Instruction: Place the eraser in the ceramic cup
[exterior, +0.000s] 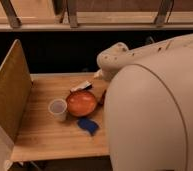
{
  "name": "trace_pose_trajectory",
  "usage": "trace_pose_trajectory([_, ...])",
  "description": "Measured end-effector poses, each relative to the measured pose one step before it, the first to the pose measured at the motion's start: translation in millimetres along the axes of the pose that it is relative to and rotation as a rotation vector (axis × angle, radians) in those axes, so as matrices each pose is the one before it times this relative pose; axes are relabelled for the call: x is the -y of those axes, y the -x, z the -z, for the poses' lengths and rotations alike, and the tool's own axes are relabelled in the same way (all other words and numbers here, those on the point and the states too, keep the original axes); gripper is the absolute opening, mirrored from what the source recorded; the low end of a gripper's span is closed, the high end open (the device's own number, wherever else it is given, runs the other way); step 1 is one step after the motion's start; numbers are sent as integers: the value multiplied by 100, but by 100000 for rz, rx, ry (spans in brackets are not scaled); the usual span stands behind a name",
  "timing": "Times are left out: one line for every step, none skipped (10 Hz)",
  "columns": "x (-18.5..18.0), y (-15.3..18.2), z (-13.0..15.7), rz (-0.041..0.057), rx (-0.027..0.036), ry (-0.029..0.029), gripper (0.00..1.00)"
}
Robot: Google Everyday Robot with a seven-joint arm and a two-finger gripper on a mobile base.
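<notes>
The eraser (pixel 81 86), a small white and dark block, lies on the wooden table (pixel 50 140) just behind the orange bowl (pixel 81 103). The white ceramic cup (pixel 58 109) stands upright and looks empty, just left of the bowl. My arm (pixel 155 100) fills the right half of the camera view, with a rounded joint (pixel 112 59) above the table's back right. My gripper is mostly hidden behind the arm's bulk and only partly shows. The white tube is hidden too.
A flat blue scrap (pixel 88 125) lies in front of the bowl. A small dark object (pixel 101 97) sits against the bowl's right side. An upright wooden panel (pixel 10 95) walls the table's left side. A dark gap and rails run behind the table.
</notes>
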Motion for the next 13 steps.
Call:
trace_pose_trajectory([-1366,278,-305,1429,-289,2271,80])
trace_pose_trajectory([-1107,274,-259,1417,-287,1849,80])
trace_pose_trajectory([-1190,177,-342,2737,-750,2079,80])
trace_pose_trajectory([-647,138,-156,1963,-411,1220,80])
trace_pose_trajectory([-323,81,-52,946,-180,645,80])
trace_pose_trajectory([21,-5,-4,-43,-25,-23,80])
trace_pose_trajectory([24,-35,29,19,-25,-39,80])
trace_pose_trajectory([213,20,91,8,128,-266,80])
trace_pose_trajectory([776,143,120,-492,369,-950,80])
trace_pose_trajectory([650,512,-99,-286,766,-1025,80])
trace_pose_trajectory([-300,509,-396,609,513,-149,80])
trace_pose_trajectory([-527,468,-427,1296,438,125,80])
trace_pose_trajectory([-906,410,-645,1888,154,539,80])
